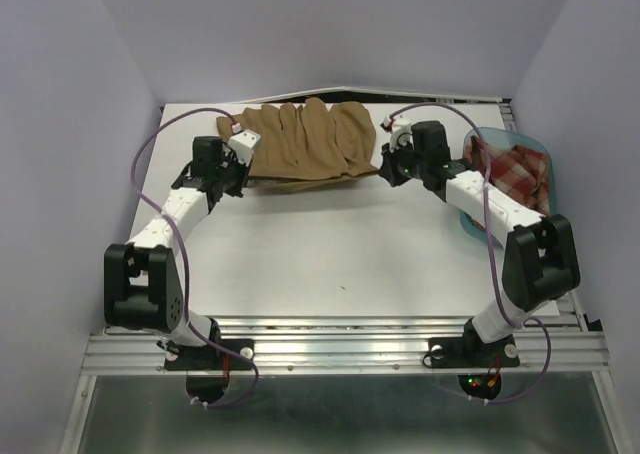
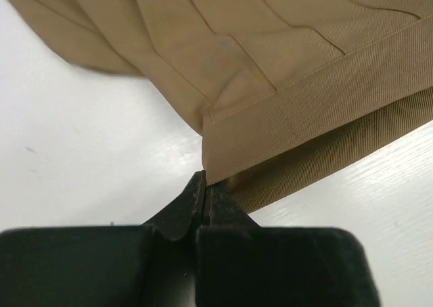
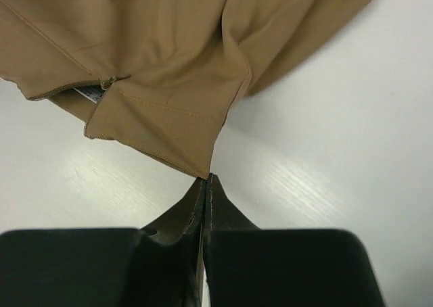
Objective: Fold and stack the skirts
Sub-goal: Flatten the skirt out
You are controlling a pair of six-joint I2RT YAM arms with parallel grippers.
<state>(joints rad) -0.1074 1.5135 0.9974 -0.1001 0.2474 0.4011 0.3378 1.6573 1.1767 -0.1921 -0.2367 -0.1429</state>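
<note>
The tan-brown skirt (image 1: 305, 139) lies rumpled at the back middle of the table, stretched between both arms. My left gripper (image 1: 240, 179) is shut on the skirt's near left corner. In the left wrist view the hem corner (image 2: 213, 165) is pinched at the closed tips (image 2: 205, 182). My right gripper (image 1: 384, 166) is shut on the near right corner. In the right wrist view the cloth (image 3: 162, 50) runs down to a point at the closed tips (image 3: 207, 180). The red-and-cream plaid skirt (image 1: 522, 169) lies bunched in the tub at the right.
A translucent blue tub (image 1: 497, 134) stands at the right edge, partly behind the right arm. The white table (image 1: 330, 254) runs from the skirt to the metal rail (image 1: 340, 349) at the front. Walls close in on the left, back and right.
</note>
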